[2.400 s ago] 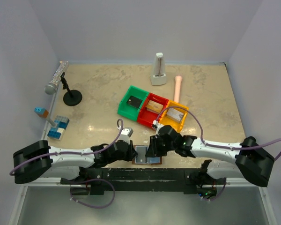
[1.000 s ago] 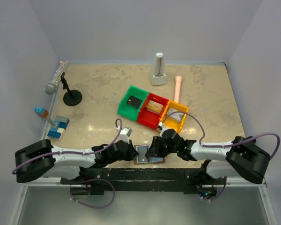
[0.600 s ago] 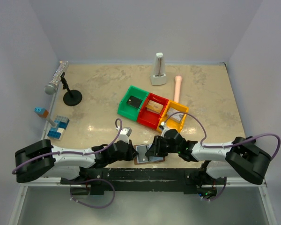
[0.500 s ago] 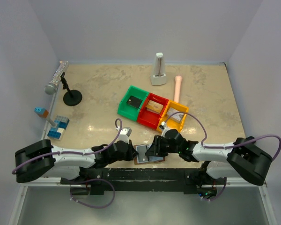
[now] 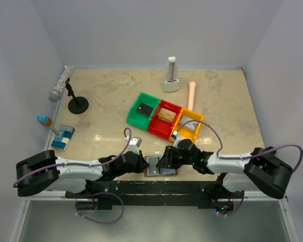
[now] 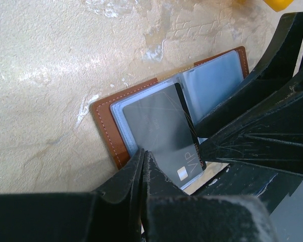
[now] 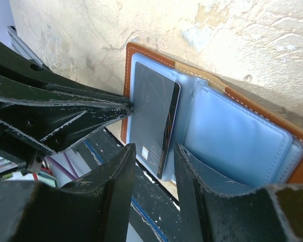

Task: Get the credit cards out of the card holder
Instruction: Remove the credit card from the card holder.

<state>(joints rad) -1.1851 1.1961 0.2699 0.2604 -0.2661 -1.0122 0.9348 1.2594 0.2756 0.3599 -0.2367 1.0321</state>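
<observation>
The card holder (image 5: 159, 167) lies open at the near edge of the table (image 5: 111, 101), pinned by our clenched left gripper (image 6: 143, 155), while our right gripper (image 7: 154, 151) straddles the dark card (image 7: 152, 108), jaws apart, and next, we judge, must pinch it and draw it out.

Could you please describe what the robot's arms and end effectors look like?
The left arm and right arm have white links, black joints and bulky black shoulder housings. A purple cable loops along each. The left end effector and right end effector have black, tapered fingers with scuffed surfaces.
</observation>
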